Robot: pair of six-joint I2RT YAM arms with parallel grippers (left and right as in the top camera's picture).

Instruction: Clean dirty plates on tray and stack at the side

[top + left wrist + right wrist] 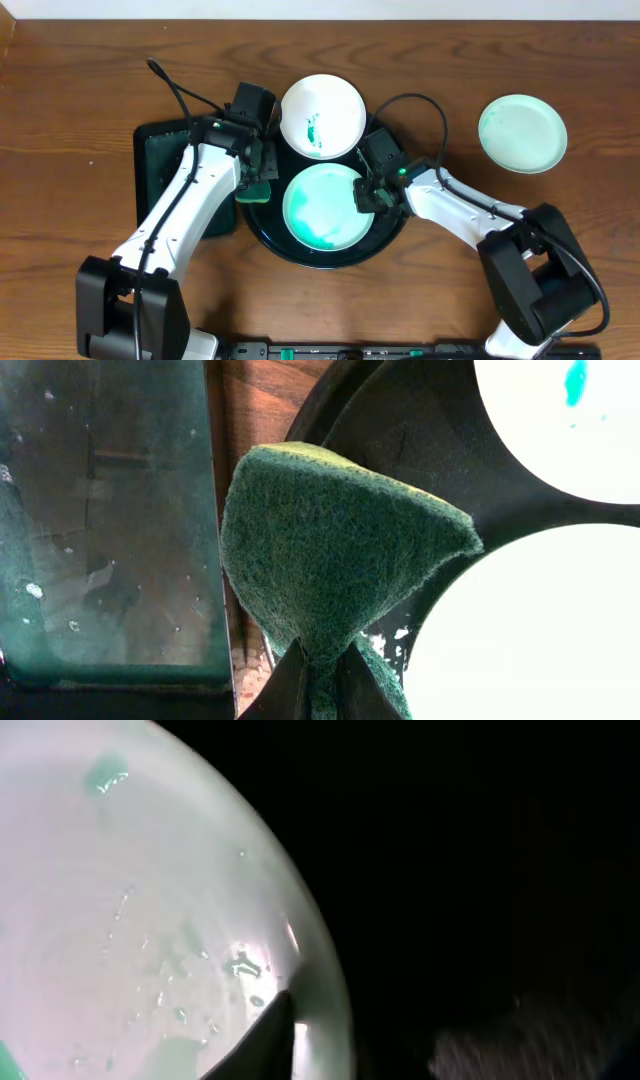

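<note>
Smeared mint plate (322, 207), on the tray (385, 240): lies just right of the left gripper (258, 183), which is clamped on a green sponge (330, 550), and touches the right gripper (366, 195) at its far rim, that gripper nearly closed

The desk (80, 100) is brown wood with a clear grain running left to right, and a pale wall edges its far side. Three things lie directly on it. A round black tray (300, 255), glossy with a raised rim, sits about mid-desk. A rectangular black tray (157, 165) lies just left of it; in the left wrist view only a narrow strip of desk (270, 400) shows between the two, and the rectangular tray's floor looks wet and speckled. A mint-green plate (522, 133) lies alone at the far right, well apart from both trays.
</note>
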